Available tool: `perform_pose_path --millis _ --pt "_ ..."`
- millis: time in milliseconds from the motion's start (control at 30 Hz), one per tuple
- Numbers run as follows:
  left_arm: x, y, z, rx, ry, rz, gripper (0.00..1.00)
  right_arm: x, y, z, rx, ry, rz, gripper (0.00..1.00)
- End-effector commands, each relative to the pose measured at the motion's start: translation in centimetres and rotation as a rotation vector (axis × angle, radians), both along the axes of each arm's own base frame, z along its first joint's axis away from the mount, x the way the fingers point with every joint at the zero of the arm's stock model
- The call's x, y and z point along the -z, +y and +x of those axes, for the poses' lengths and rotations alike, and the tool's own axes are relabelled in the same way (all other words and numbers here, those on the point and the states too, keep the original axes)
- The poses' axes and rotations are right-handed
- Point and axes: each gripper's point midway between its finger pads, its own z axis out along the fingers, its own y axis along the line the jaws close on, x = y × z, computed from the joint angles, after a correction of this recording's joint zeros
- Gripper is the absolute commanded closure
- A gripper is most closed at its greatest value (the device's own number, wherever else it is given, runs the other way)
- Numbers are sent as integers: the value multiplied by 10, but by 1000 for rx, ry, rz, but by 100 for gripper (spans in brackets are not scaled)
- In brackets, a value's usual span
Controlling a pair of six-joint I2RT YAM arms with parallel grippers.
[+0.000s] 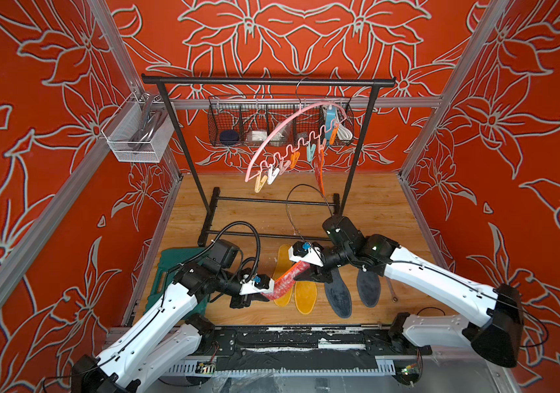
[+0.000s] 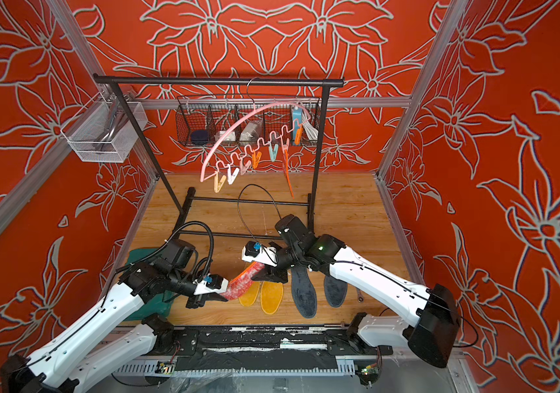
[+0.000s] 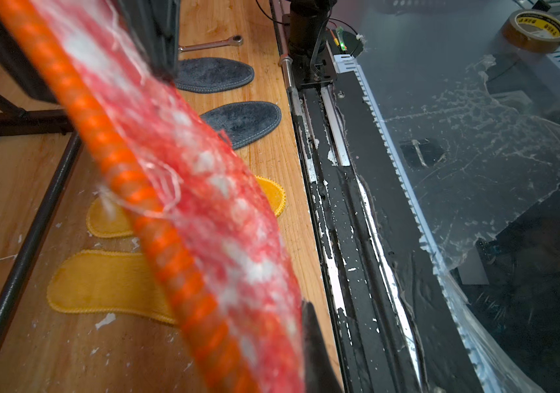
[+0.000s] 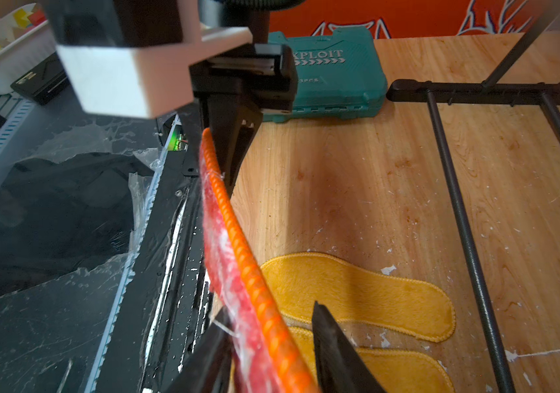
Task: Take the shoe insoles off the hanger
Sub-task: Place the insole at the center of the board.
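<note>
A mottled red-pink insole [image 1: 287, 280] [image 2: 242, 282] with orange edging stretches above the table between both grippers. My left gripper [image 1: 266, 293] [image 3: 271, 357] is shut on one end of it. The other end lies between the fingers of my right gripper [image 1: 305, 268] [image 4: 271, 326], which stands open; one finger touches the fabric and the other stands off it. A second red insole [image 1: 319, 173] hangs from a clip on the pink hanger [image 1: 282, 136] on the rack. Two yellow insoles [image 1: 305, 296] and two dark grey insoles [image 1: 338, 296] lie flat below.
The black rack [image 1: 265, 81] stands behind, its base bars [image 4: 462, 221] close to the yellow insoles. A green tool case [image 1: 166, 268] lies under the left arm. A wrench [image 3: 210, 44] rests beside the grey insoles. A wire basket [image 1: 280, 126] hangs on the back rail.
</note>
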Motion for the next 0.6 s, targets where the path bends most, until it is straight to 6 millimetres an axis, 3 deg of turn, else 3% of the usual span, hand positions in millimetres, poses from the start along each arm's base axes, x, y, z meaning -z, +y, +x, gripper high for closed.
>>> perform_pose_path --millis 0,200,567 --pt "2 4 -15 57 13 3 100 -18 -13 -24 -99 31 50 45" --pt "10 7 -13 60 -12 33 100 -47 -18 -37 -142 141 166 38" --pt "7 6 -10 40 -16 28 100 -21 -9 -16 -45 193 71 39"
